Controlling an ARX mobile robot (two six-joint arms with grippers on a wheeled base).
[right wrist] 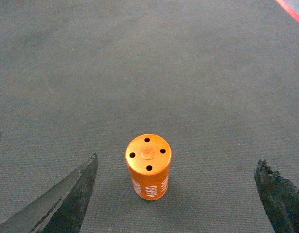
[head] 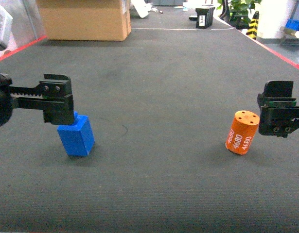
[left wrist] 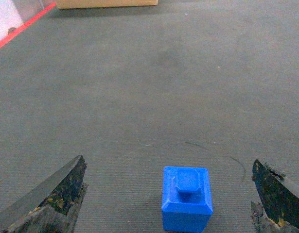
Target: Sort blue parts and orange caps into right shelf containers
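Observation:
A blue part (head: 76,136), a small block with a raised stud on top, stands on the dark mat at the left. My left gripper (head: 59,104) hangs open just above and on the near side of it. In the left wrist view the blue part (left wrist: 186,198) lies between the wide-apart fingers, nearer the right one, with the left gripper (left wrist: 167,163) touching nothing. An orange cap (head: 242,132) marked 4680 stands upright at the right. My right gripper (head: 278,114) is open beside it. The orange cap (right wrist: 148,165) stands between the spread fingers of the right gripper (right wrist: 177,160). A blue right shelf container (head: 294,25) shows at the far right.
A large cardboard box (head: 86,19) stands at the back left. Red tape (head: 24,47) marks the mat's left edge, and more red tape (head: 280,53) marks the right one. Black items (head: 205,17) and a plant (head: 239,8) are far back.

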